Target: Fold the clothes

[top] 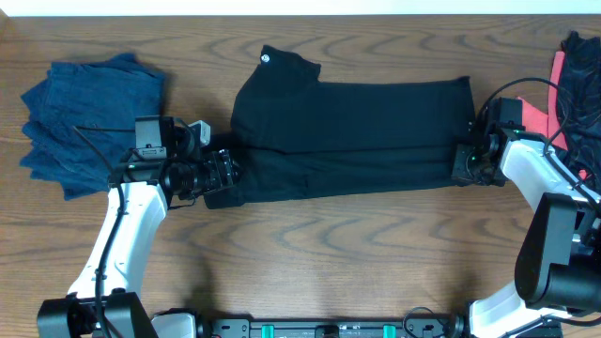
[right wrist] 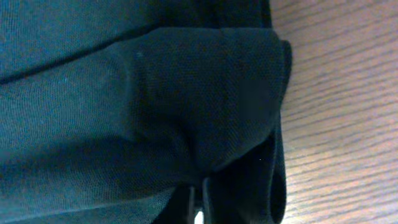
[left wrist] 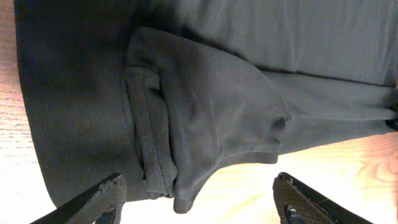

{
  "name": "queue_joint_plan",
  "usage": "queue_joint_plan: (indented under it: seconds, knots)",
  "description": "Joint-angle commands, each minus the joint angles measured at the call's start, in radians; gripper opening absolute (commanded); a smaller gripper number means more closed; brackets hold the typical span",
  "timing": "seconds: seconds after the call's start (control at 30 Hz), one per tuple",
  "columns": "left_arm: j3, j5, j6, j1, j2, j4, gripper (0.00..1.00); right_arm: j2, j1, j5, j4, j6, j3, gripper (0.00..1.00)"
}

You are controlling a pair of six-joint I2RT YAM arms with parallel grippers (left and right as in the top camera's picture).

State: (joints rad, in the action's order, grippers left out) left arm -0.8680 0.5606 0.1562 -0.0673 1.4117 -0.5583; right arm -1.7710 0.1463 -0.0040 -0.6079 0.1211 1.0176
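Note:
A black garment (top: pixel 347 136) lies spread across the middle of the table, folded lengthwise, with a small white round logo (top: pixel 266 58) at its far left corner. My left gripper (top: pixel 223 175) is at its near left end. In the left wrist view the fingers (left wrist: pixel 199 202) are open, with a bunched black fabric corner (left wrist: pixel 186 124) lying between and just ahead of them. My right gripper (top: pixel 467 165) is at the garment's right end. In the right wrist view it (right wrist: pixel 199 202) is shut on a fold of the black fabric (right wrist: pixel 186 112).
A folded blue pile (top: pixel 89 122) lies at the far left, behind my left arm. At the right edge are more black garments (top: pixel 584 66) and a coral-red piece (top: pixel 537 111). Bare wood table (top: pixel 329 253) runs along the front.

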Motion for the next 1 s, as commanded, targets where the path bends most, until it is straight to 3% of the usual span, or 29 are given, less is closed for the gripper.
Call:
queue_joint_plan:
  seconds: [0.0,0.27,0.37,0.43,0.5,0.63,0.83,0.97]
  knots:
    - [-0.002,-0.012,-0.013,-0.002,-0.003,-0.002,0.78,-0.002,-0.009,-0.004,0.002,-0.002,0.003,0.01]
    - [-0.002,-0.012,-0.014,-0.002,-0.003,-0.002,0.78,0.019,-0.009,-0.008,-0.010,0.010,0.090,0.01]
    - [-0.002,-0.013,-0.014,-0.002,-0.003,-0.002,0.78,0.019,-0.009,-0.009,0.059,0.043,0.143,0.01]
    - [-0.002,-0.012,-0.013,-0.001,-0.003,-0.002,0.78,0.019,-0.009,-0.018,0.145,0.064,0.151,0.14]
    - [-0.002,-0.012,-0.013,-0.001,-0.003,-0.002,0.78,0.018,-0.010,-0.058,0.208,0.065,0.151,0.44]
    - [-0.002,-0.012,-0.013,-0.001,-0.003,-0.003,0.77,0.018,-0.010,-0.112,0.160,0.065,0.151,0.47]
    - [-0.002,-0.012,-0.013,-0.001,-0.003,-0.002,0.78,0.018,-0.009,-0.043,0.007,0.064,0.148,0.48]
    - [-0.002,-0.011,-0.013,-0.001,-0.003,-0.003,0.77,0.018,-0.009,-0.026,-0.047,0.064,0.144,0.35]
